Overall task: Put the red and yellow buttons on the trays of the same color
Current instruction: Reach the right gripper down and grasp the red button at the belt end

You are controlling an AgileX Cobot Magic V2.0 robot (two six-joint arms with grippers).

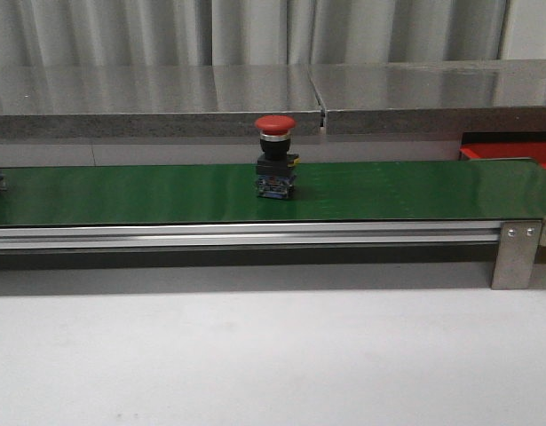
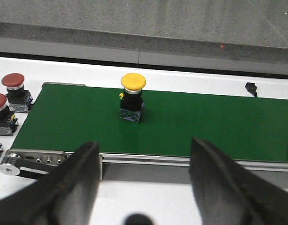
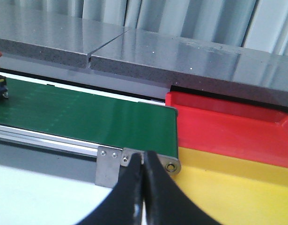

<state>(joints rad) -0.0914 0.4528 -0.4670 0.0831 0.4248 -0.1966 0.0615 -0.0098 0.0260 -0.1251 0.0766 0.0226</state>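
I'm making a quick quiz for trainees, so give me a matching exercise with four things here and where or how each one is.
Things:
1. yellow button
2. red tray
3. left fingers
4. right fingers

States:
A. pressed together
B. standing on the green belt
C. spread apart
D. past the belt's end, beside the yellow tray

Pairs: 1-B, 2-D, 3-C, 4-A

Both grippers, left (image 2: 144,180) and right (image 3: 143,187), have smooth, matte black, tapering fingers (image 2: 73,183).
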